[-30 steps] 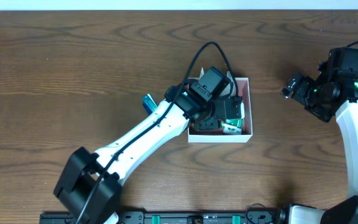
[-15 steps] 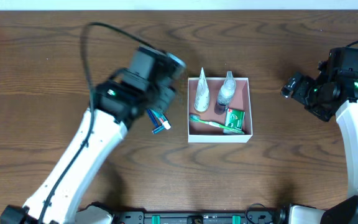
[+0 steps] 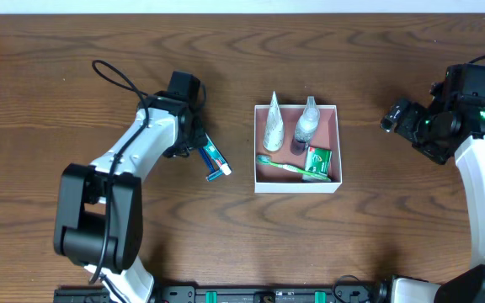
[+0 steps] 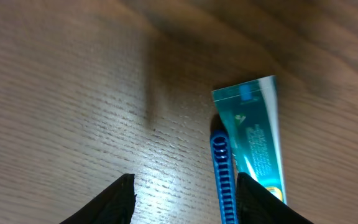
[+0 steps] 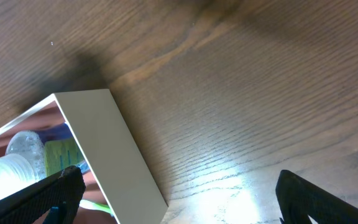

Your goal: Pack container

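The container [image 3: 298, 188] is a square white-walled box with a pink-brown inside, at the table's middle. It holds two clear bottles [image 3: 273, 128], a green toothbrush [image 3: 283, 166] and a small green packet [image 3: 319, 160]. A teal toothpaste tube [image 3: 215, 158] lies on the table left of it. In the left wrist view the tube [image 4: 257, 137] has a blue ribbed stick [image 4: 224, 177] beside it. My left gripper [image 3: 197, 145] is open and low over them [image 4: 185, 199], with the stick just inside its right finger. My right gripper [image 3: 393, 118] is open and empty, right of the container's white wall [image 5: 114, 152].
The dark wooden table [image 3: 377, 244] carries only the container, the tube and the stick. The left arm [image 3: 133, 160] runs from the front left up to the tube. The right arm [image 3: 478, 177] stands along the right edge.
My left gripper has left the container, swung to the left and come down over the toothpaste tube and blue stick. The container's contents now show. The right arm has not moved.
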You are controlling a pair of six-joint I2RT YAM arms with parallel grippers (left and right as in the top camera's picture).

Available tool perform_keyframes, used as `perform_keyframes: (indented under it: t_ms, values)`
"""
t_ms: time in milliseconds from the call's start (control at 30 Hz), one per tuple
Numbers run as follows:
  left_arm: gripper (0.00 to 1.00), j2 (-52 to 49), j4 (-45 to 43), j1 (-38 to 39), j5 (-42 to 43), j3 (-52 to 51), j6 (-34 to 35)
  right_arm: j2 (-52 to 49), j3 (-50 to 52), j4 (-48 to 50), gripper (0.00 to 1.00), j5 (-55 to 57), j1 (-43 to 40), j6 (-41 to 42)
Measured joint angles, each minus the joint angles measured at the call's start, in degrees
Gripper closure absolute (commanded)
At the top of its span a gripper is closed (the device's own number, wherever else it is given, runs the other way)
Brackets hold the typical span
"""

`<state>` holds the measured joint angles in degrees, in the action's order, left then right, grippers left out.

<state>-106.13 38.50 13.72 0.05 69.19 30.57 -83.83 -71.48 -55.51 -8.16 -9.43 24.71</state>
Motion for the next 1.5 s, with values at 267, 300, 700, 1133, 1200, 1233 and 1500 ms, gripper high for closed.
perform_keyframes:
  t_ms: [267,300,700,1133,1200,1233,1500]
  values:
    - [0.48,-3.0,-0.5,0.6,2.3,0.0,6.0,0.0,0.0,0.0,0.01,0.0,0.0,0.0]
    - [0.48,-3.2,-0.9,0.9,2.5,0.0,6.4,0.0,0.0,0.0,0.01,0.0,0.0,0.0]
    - [0.77,-4.6,-1.3,4.7,3.5,-0.1,9.0,0.0,0.0,0.0,0.01,0.0,0.0,0.0]
    - [0.94,-3.0,5.6,2.7,4.0,0.5,-2.7,0.0,0.0,0.0,0.01,0.0,0.0,0.0]
    - [0.94,-0.8,7.6,1.9,4.7,1.7,-6.9,0.0,0.0,0.0,0.01,0.0,0.0,0.0]
    - [0.94,1.4,7.8,1.6,5.9,2.4,-10.3,0.0,0.0,0.0,0.01,0.0,0.0,0.0]
    - [0.94,20.0,6.1,12.2,17.8,5.9,-45.0,0.0,0.0,1.1,0.01,0.0,0.0,0.0]
